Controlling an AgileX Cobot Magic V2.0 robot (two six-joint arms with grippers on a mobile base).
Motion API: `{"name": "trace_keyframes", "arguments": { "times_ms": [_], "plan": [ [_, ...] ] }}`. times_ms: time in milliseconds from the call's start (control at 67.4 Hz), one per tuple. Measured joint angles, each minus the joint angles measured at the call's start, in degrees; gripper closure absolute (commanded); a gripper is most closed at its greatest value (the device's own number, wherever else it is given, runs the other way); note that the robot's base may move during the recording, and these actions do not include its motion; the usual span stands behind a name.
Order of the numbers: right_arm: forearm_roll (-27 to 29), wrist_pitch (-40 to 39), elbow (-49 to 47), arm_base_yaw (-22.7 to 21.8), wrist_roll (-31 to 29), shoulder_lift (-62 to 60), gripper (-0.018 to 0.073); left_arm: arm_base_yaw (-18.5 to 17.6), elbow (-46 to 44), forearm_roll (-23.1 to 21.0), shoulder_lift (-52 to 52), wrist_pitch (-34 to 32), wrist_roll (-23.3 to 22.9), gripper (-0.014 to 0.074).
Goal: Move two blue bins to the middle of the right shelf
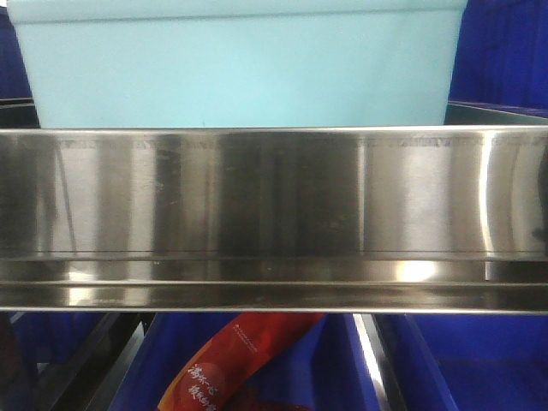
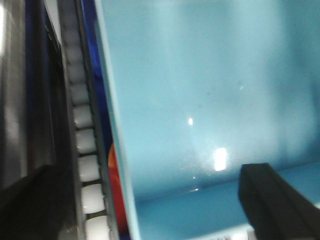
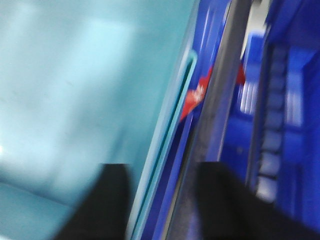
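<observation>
A pale blue bin (image 1: 235, 73) stands behind and above the broad steel front rail of the shelf tier (image 1: 274, 193); the rim of a second bin nested with it shows. In the left wrist view I look into the bin (image 2: 210, 90). My left gripper (image 2: 150, 205) is open, one finger (image 2: 30, 205) outside the bin's left wall and the other (image 2: 275, 205) inside. In the right wrist view the bin (image 3: 75, 90) fills the left. My right gripper (image 3: 165, 205) is open and straddles the bin's right rim, one finger (image 3: 105, 205) inside and one (image 3: 230, 205) outside.
Royal-blue crates (image 1: 501, 51) flank the bin and fill the tier below (image 1: 462, 364), where a red packet (image 1: 231, 364) lies. A track of white rollers (image 2: 85, 145) runs beside the bin's left wall. A steel rail (image 3: 220, 100) and blue crates (image 3: 295, 100) sit right of the bin.
</observation>
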Motion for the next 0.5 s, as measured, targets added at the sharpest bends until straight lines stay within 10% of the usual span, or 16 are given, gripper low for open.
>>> {"name": "trace_keyframes", "arguments": {
  "times_ms": [222,504],
  "plan": [
    [-0.7,-1.7,4.6,0.0,0.1,-7.7,0.072,0.0,1.4,5.5,-9.2,-0.3,0.0,0.071],
    [-3.8,-11.6,24.6,0.0,0.5,-20.3,0.072,0.0,17.8,8.6,-21.8,-8.2,0.0,0.0708]
  ]
}}
